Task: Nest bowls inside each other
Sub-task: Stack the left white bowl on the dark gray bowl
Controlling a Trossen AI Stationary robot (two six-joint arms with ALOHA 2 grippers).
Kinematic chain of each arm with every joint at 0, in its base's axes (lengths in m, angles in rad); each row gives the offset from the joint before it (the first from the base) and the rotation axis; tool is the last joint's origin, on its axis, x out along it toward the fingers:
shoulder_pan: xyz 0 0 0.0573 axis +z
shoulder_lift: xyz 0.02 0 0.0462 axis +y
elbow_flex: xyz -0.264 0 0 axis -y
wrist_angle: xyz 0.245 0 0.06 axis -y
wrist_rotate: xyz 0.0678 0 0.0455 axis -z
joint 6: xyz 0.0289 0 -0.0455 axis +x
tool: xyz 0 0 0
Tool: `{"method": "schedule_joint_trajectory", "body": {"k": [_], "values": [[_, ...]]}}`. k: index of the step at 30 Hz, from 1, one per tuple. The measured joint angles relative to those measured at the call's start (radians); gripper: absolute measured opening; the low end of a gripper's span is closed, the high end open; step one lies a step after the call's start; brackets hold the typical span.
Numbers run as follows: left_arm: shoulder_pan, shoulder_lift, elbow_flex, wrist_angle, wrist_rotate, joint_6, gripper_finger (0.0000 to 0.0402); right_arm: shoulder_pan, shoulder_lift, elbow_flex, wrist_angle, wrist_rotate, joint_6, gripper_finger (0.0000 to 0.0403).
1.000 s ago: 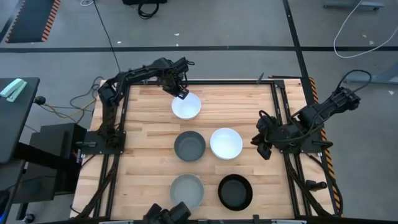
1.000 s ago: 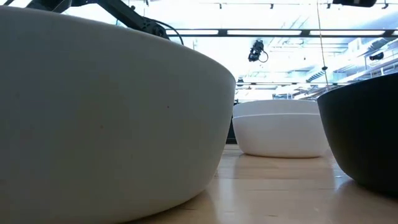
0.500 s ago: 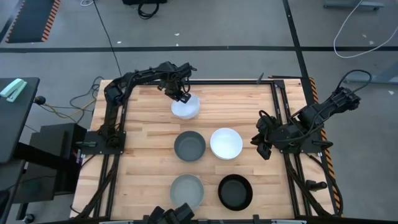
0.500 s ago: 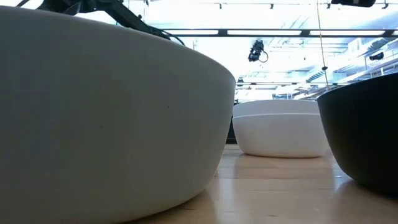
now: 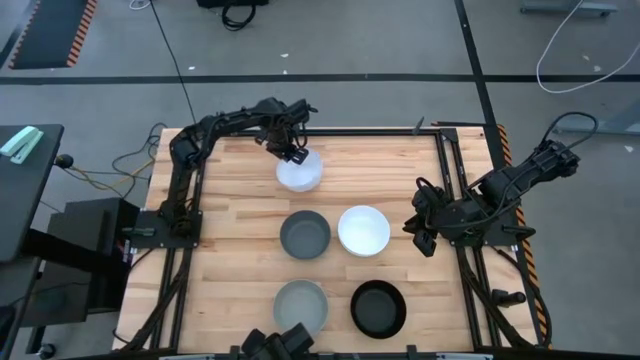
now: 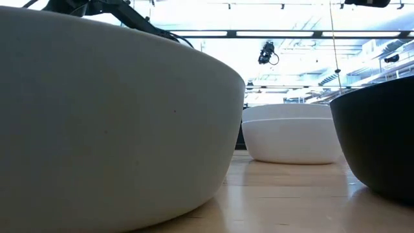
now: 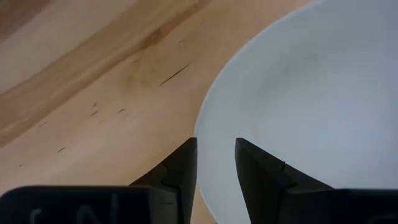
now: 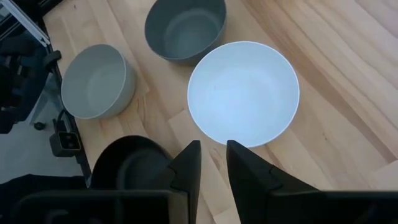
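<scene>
We see five bowls lying apart on the table (image 5: 230,180), so the nesting looks mostly undone; we cannot tell whether the far white bowl (image 5: 300,172) at twelve o'clock already holds another. The left gripper (image 5: 291,152) stands with parted fingers across its rim, not yet clamped; the right gripper (image 5: 425,236) waits at three o'clock, slightly parted, holding nothing. The bowls are round, shallow and smooth: white bowl (image 5: 364,230), dark grey bowl (image 5: 305,234), light grey bowl (image 5: 300,306), black bowl (image 5: 379,308).
</scene>
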Motion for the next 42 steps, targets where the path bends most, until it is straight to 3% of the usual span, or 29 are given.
{"method": "schedule_joint_trajectory", "body": {"k": [42], "values": [[0.045,-0.009,0.005,-0.064,-0.006,0.023,0.0122,0.0,0.0,-0.004,-0.004,0.013,-0.016,0.0084]]}}
